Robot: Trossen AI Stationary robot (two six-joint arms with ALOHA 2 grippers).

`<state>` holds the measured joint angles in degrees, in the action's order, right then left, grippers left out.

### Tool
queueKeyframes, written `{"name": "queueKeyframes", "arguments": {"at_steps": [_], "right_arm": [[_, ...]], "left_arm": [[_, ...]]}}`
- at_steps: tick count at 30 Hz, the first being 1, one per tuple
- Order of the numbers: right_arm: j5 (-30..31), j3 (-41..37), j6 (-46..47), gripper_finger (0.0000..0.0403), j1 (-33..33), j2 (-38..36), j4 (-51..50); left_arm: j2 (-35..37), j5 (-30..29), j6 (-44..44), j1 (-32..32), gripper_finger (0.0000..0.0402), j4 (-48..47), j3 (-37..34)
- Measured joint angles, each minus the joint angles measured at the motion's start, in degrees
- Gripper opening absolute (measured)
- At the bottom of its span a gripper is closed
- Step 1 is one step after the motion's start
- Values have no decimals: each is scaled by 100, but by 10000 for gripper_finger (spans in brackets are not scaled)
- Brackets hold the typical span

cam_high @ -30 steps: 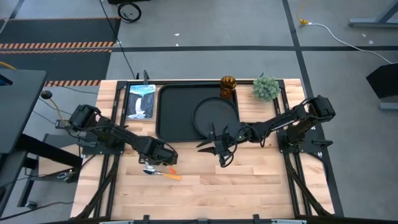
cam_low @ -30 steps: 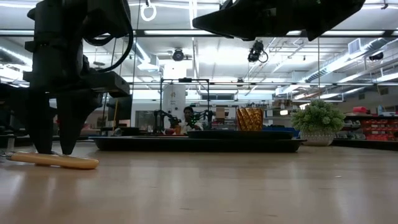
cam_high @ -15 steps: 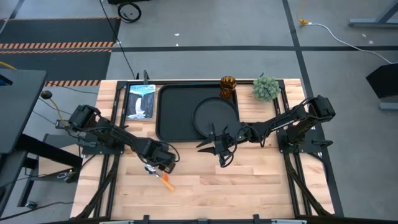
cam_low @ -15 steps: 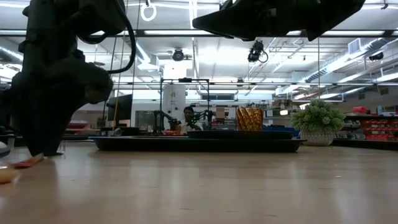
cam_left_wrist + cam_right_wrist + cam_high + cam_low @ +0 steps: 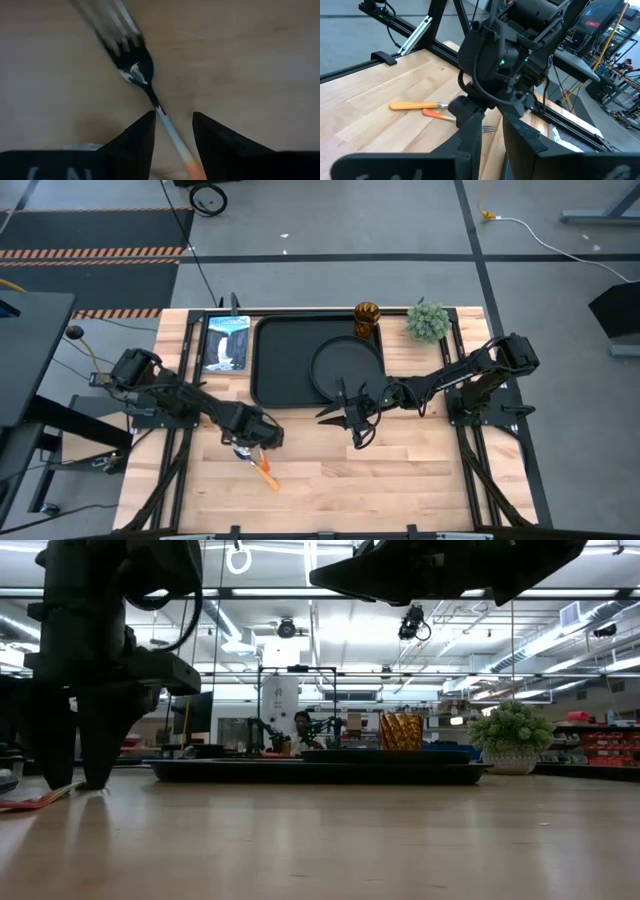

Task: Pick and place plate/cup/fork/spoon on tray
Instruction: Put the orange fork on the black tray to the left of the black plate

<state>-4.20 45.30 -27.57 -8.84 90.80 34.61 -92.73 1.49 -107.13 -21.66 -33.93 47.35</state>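
Wooden table [image 5: 400, 470] with tray [image 5: 275, 365] holding plate [image 5: 345, 367]; left end effector [image 5: 252, 448] spread astride fork [image 5: 135, 65].

Bare table [image 5: 400, 470] lies open; the plate [image 5: 345, 368] crowds the tray's [image 5: 275, 360] right half.

Bright, even light from ceiling strips fills the room. Seen from above, the wooden table [image 5: 400, 470] is evenly lit, with only faint shadows under the arms. At table height, the arms are dark silhouettes against glaring ceiling lights. In the left wrist view, the fork [image 5: 131, 59] is blurred, its tines smeared.
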Motion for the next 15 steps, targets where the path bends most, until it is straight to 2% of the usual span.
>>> {"name": "queueKeyframes", "arguments": {"at_steps": [7,15], "right_arm": [[-59,0,0,85,0,0,-2],[-152,0,52,85,0,0,5]], "left_arm": [[4,-334,-1131,-235,142,-12,0],[4,-735,85,-274,142,97,-4]]}}
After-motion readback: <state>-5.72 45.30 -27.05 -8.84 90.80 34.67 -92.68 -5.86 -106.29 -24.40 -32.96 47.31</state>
